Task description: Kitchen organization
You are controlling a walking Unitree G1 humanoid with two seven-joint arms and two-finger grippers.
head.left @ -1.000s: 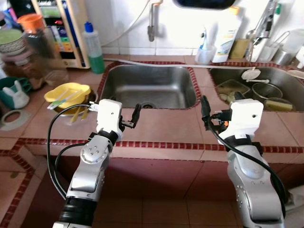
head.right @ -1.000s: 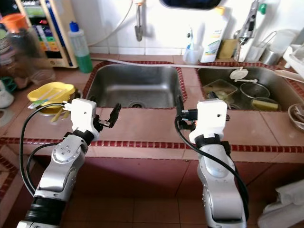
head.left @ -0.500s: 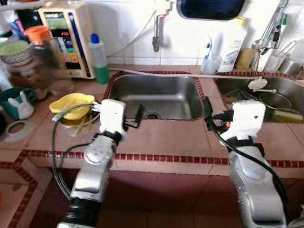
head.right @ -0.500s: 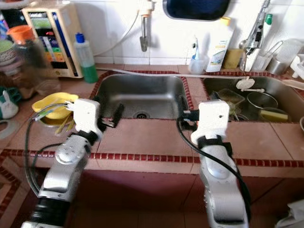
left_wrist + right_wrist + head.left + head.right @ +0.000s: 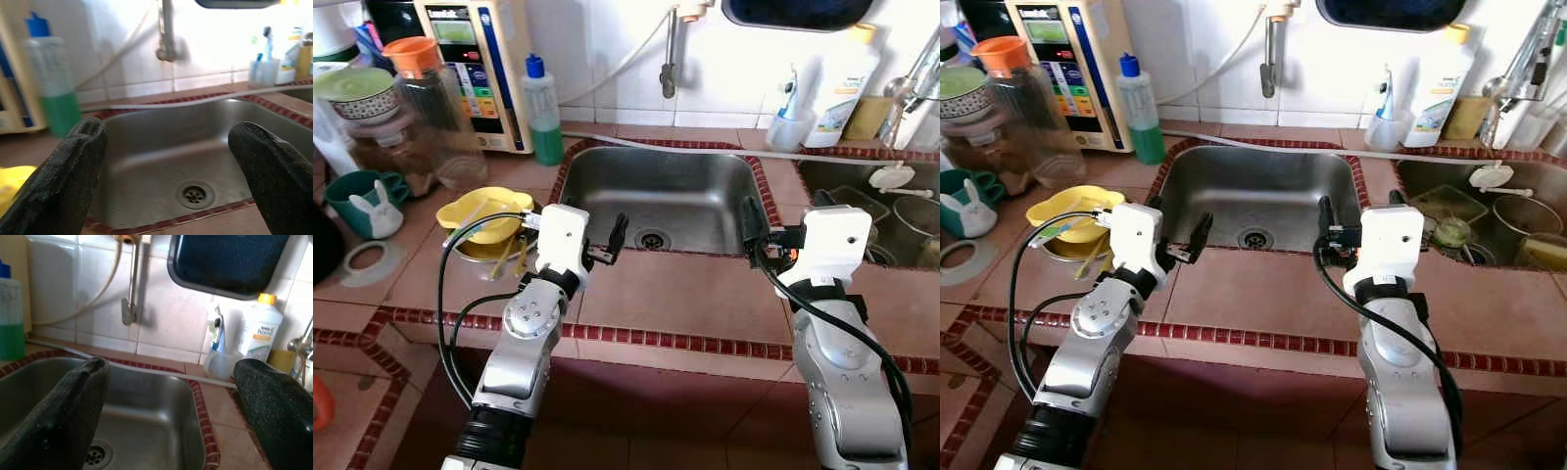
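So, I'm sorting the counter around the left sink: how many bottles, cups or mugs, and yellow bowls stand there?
Bottles: 2 (clear plastic bottle of green liquid with a blue cap, white plastic bottle with a yellow cap)
Cups or mugs: 2 (clear plastic cup holding a toothbrush, teal ceramic mug with a white rabbit)
Yellow bowls: 1 (yellow plastic bowl)
Total: 5

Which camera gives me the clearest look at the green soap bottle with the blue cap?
The right eye view: the green soap bottle stands whole and sharp on the counter left of the sink. The left eye view shows it whole too. The left wrist view blurs it, and the right wrist view cuts it off at the edge.
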